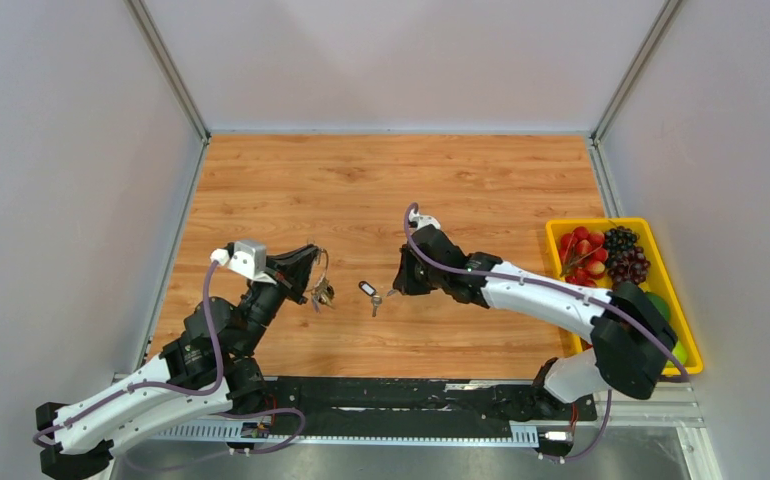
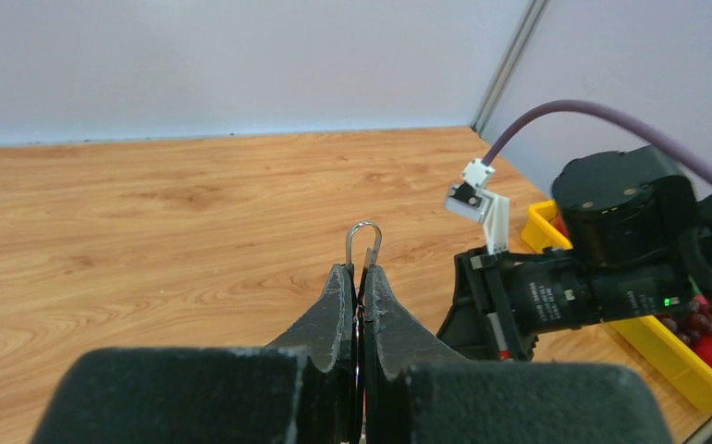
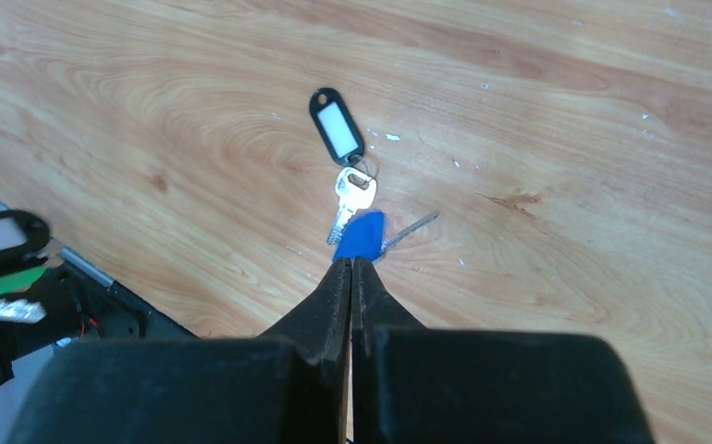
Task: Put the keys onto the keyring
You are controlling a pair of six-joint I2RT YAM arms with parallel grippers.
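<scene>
As we list from the near edge outward, left gripper (image 2: 362, 273): clenched on the thin silver wire keyring (image 2: 363, 224), whose loop pokes out past the fingertips.
Bunch of tagged silver keys (image 1: 321, 292): hanging just below that gripper, over the wooden table (image 1: 361, 180).
Right gripper (image 3: 350, 268): closed tight, tips at the blue-tagged key (image 3: 360, 236); we cannot tell whether it is pinched.
Silver key with black-rimmed white tag (image 3: 352, 185): flat on the table, just beside the blue one.
Yellow plastic tray (image 1: 601, 221): far right, holding fruit.
</scene>
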